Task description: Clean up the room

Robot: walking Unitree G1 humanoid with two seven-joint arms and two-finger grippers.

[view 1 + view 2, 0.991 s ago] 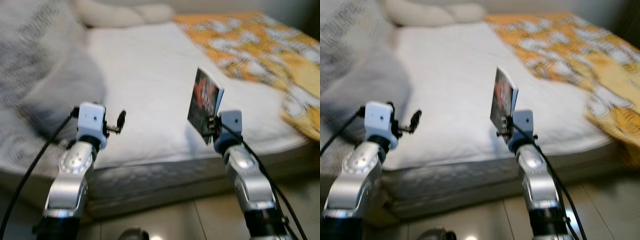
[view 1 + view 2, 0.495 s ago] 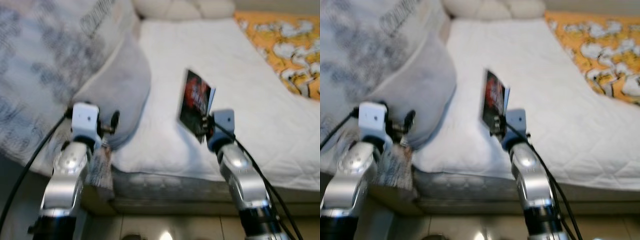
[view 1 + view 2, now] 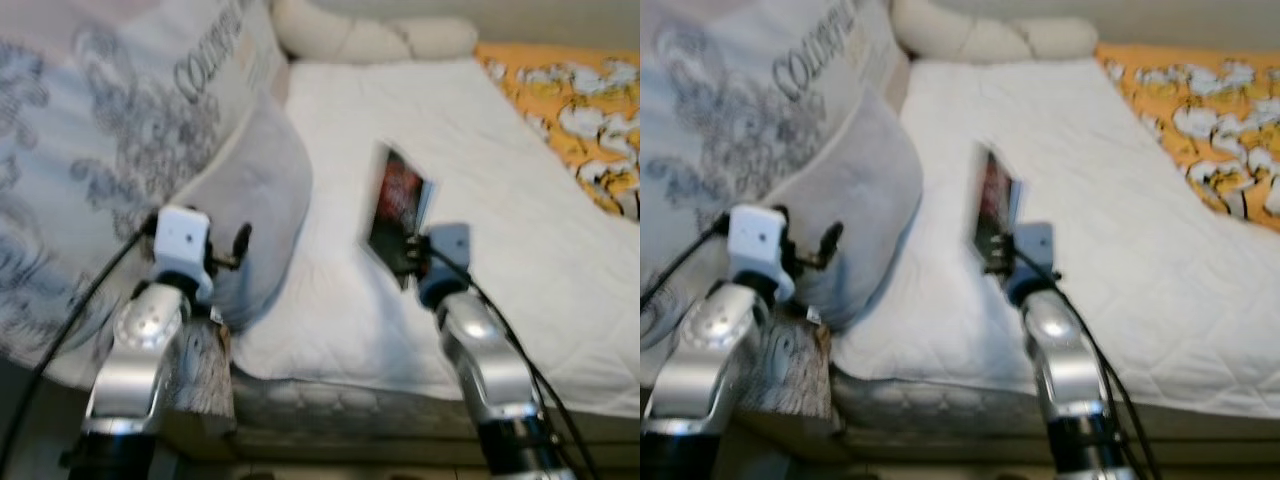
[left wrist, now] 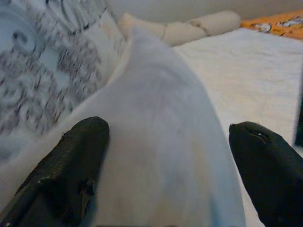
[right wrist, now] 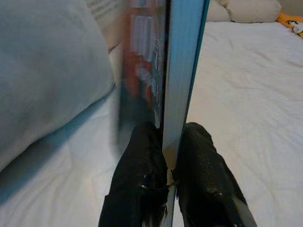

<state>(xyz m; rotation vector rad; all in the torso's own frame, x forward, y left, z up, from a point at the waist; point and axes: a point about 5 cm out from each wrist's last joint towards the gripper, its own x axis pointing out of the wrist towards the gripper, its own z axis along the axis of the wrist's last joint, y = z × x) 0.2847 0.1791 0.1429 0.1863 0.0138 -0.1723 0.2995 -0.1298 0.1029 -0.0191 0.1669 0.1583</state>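
At frame centre, your right gripper (image 5: 165, 156) clenched a book (image 3: 397, 215) by its lower edge, long axis upright and tilted slightly, dark red cover facing frame left. Below and right lay open white mattress (image 3: 500, 170). Your left gripper (image 4: 165, 161) hung released against a grey pillow (image 3: 255, 200) at left.

A home bedroom: a bed (image 3: 500, 200) with white sheet, pillows (image 3: 250, 200) upper left, orange blanket (image 3: 580, 110) upper right.
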